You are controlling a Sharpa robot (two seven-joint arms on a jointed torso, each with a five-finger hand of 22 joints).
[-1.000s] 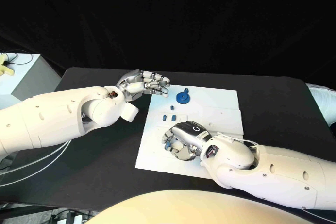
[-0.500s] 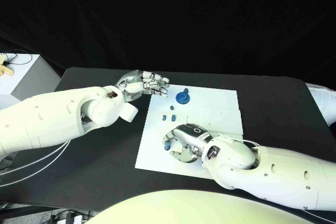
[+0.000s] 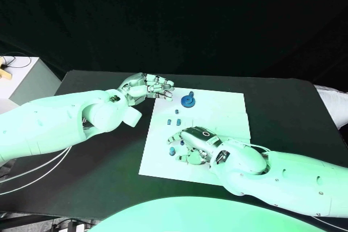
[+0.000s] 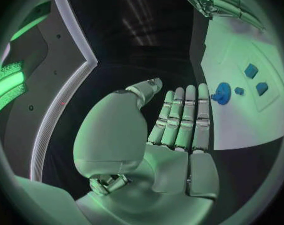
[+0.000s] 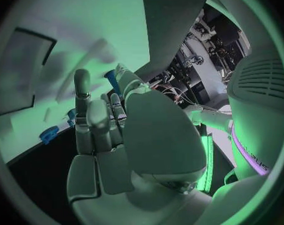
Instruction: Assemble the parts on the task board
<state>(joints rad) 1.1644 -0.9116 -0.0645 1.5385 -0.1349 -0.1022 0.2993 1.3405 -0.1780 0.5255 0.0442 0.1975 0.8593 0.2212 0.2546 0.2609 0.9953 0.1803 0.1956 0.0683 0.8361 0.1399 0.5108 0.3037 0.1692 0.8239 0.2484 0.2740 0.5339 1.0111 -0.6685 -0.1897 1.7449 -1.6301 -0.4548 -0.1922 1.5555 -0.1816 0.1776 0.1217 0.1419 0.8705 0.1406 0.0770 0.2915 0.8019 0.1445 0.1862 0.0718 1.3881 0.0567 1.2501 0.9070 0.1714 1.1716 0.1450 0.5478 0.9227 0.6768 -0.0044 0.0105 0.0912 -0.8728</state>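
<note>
The white task board (image 3: 221, 108) lies in the middle of the black table. A round blue part with a peg (image 3: 188, 100) stands near its far edge, and three small blue parts (image 3: 174, 120) lie nearer the middle. My right hand (image 3: 191, 145) hovers low over the board's near left area. Its thumb and a fingertip (image 5: 112, 102) are parted near a small blue part (image 5: 110, 80), which lies at the hand's left side (image 3: 172, 151). My left hand (image 3: 149, 86) hangs by the board's far left corner, fingers straight and holding nothing. From its wrist I see the round part (image 4: 222, 92).
A white box (image 3: 29, 76) stands off the table's far left corner. Cables (image 3: 36, 166) run along the table's left side under my left arm. Bare black table (image 3: 290, 106) stretches to the right of the board.
My right hand has opened wider near the small blue part at its fingertips. The left hand has barely moved.
</note>
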